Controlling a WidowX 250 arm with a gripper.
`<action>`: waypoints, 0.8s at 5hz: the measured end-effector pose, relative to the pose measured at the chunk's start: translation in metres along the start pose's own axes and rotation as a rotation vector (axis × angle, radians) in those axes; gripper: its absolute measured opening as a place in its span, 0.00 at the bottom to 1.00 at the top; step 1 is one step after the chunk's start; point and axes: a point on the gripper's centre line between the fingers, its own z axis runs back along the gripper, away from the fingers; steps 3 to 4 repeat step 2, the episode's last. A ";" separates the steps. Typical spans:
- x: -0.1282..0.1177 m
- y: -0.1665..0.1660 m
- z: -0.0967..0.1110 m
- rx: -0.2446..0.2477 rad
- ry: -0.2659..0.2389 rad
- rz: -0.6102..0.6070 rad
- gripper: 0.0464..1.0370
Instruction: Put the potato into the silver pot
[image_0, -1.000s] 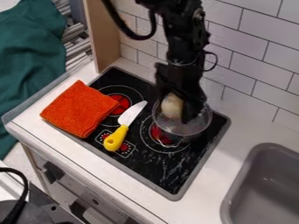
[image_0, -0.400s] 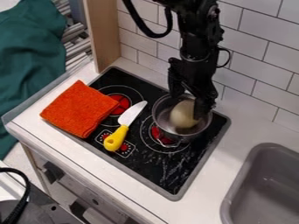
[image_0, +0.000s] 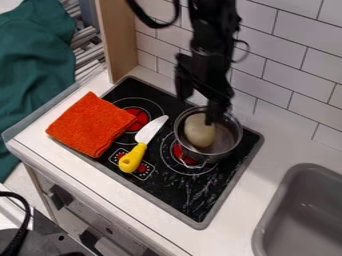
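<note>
Pale yellowish-brown, the potato (image_0: 200, 131) sits inside the silver pot (image_0: 233, 140), towards the side of it that faces the knife, with bare metal showing to its right. The pincer (image_0: 198, 106) hangs over the pot's far side, its fingers spread well apart and holding nothing (so the potato is released). One finger points down over the pot, right by the potato's upper right side, and whether the two touch I cannot tell; the other is up and to the left, outside the rim. The black arm (image_0: 212, 37) comes down from the top edge.

The pot stands on a red burner (image_0: 184, 154) of the black stove top (image_0: 177, 190). To its left lies the knife (image_0: 134, 157), yellow handle towards the camera (over the printed controls, as it happens) and light blade angled away to the upper right. Next along is an orange cloth (image_0: 91, 125), folded, lying partly on the stove top and partly on the white table (image_0: 234, 217). A second red burner (image_0: 140, 116) glows between the cloth's corner and the blade.

Farther out, a grey sink (image_0: 267, 215) is set in at the lower right, white tiles (image_0: 294, 62) rise behind, and a wooden panel (image_0: 117, 37) stands at the stove's far left corner. Dark green fabric (image_0: 37, 70) hangs at the left edge (rumpled, with deep folds).
</note>
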 end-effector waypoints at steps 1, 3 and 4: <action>-0.006 0.013 0.002 -0.002 -0.006 0.080 0.97; -0.006 0.016 0.000 -0.026 -0.031 0.112 0.97; -0.006 0.016 0.000 -0.026 -0.031 0.112 0.97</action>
